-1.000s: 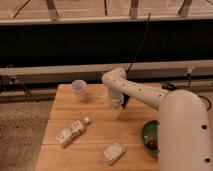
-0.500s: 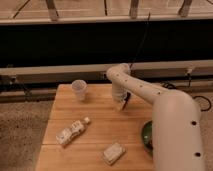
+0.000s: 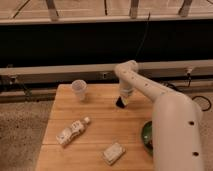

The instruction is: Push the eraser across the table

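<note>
The light-brown plank table (image 3: 100, 117) fills the lower middle of the camera view. My white arm reaches from the lower right over it, with the gripper (image 3: 123, 100) pointing down at the far middle of the table. A small black thing (image 3: 120, 102), the eraser, shows right at the gripper's tip, mostly hidden by it. It touches or lies just beside the gripper on its left.
A paper cup (image 3: 79, 89) stands at the far left of the table. A small white bottle (image 3: 71, 131) lies on its side near the front left. A whitish block (image 3: 113, 153) lies at the front middle. A green bowl (image 3: 146, 136) sits at the right edge, behind my arm.
The arm has swung toward the far side of the table and the gripper moved a little right and back. The cup, bottle and block have not moved.
</note>
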Tool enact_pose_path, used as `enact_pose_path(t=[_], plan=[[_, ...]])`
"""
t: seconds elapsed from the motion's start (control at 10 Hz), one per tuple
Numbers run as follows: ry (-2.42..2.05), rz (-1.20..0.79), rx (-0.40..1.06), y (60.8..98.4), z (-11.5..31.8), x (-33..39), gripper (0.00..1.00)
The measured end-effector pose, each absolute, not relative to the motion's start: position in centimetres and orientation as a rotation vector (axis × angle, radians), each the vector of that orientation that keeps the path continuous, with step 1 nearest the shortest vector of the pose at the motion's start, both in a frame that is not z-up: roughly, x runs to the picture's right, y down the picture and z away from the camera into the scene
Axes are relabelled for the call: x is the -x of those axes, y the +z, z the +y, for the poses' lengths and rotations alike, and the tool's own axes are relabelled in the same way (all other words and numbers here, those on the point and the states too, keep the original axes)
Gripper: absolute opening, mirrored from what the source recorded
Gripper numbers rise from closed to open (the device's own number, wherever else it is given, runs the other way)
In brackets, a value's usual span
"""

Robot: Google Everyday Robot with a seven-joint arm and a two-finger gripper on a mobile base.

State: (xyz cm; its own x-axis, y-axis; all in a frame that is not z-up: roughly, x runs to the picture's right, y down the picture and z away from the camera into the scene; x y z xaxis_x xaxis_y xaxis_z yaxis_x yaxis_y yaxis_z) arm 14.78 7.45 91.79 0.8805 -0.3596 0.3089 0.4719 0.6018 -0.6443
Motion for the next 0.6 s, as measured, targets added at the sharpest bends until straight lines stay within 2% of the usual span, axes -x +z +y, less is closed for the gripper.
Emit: enact_pose_path(t=[0.6], plan=[[-0.395,-0.119,0.749,91.5,5.4,-18.7,0.00]])
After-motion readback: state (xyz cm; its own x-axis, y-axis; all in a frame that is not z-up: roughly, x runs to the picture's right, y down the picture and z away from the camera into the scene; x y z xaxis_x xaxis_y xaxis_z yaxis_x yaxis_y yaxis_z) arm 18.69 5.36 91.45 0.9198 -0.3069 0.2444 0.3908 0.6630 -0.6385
